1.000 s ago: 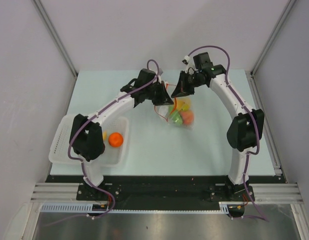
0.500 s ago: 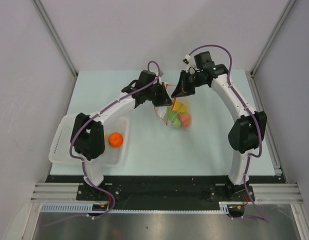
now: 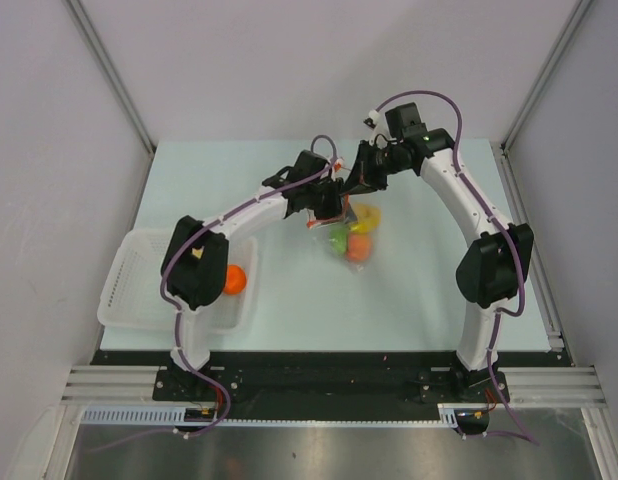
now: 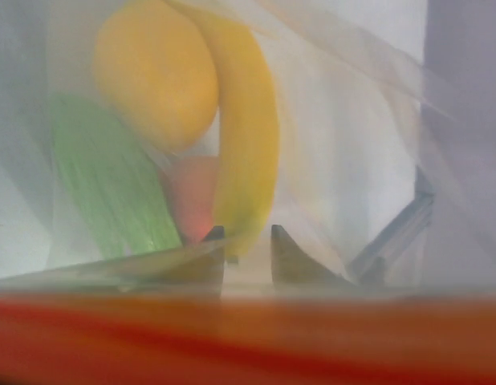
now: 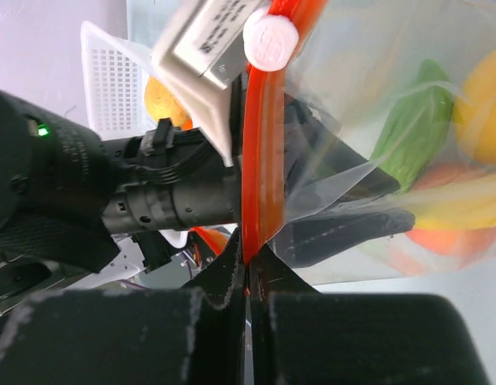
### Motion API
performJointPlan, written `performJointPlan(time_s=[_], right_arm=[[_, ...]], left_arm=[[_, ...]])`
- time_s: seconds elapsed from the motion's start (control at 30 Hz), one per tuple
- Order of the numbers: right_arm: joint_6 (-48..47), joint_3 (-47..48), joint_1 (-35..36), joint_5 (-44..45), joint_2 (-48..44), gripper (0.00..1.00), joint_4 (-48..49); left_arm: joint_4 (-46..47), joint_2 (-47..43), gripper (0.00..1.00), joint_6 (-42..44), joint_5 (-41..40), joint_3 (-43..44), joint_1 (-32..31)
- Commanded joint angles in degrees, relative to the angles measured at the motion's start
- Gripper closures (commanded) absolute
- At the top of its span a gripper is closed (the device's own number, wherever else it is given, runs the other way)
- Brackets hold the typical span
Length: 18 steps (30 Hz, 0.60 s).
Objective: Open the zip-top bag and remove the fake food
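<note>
The right gripper (image 5: pixel 246 258) is clenching its jaws on the red strip of the zip-top bag (image 3: pixel 341 222), over the far middle of the worktop (image 3: pixel 289 290). The left gripper (image 4: pixel 246 247) is reaching just beside it, and its jaws are opening. The fake food (image 3: pixel 353 236) is sitting inside the bag.

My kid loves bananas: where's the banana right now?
Seen from above, the banana is inside the clear bag, over the table's far middle, right by the left claw and right claw, beside a green piece and an orange piece.
</note>
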Motion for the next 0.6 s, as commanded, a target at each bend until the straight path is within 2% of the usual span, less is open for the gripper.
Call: performJointPlan(time_s=[0.0,0.07,0.23,0.43,0.57], right_arm=[[1.4,0.6,0.4,-0.8,-3.0,1.0,2.3],[1.4,-0.3,0.6,-0.8,-3.2,1.0,2.7],[1.4,-1.3,0.7,-0.6,-3.5,1.0,2.8],[1.4,-1.9,0.8,-0.2,-3.6,1.0,2.9],[1.3,-2.4,0.8,0.1,-4.1,1.0,2.8]], left_arm=[[-0.2,1.3,0.6,2.1,-1.1,1.9,-0.7],[0.0,1.5,0.52,2.2,-1.1,2.0,-0.8],[-0.2,2.7,0.47,2.7,-0.7,2.3,-1.7],[3.8,3.2,0.46,0.9,2.5,-0.8,-2.0],[4.4,4.1,0.51,1.1,2.6,0.8,-2.3]])
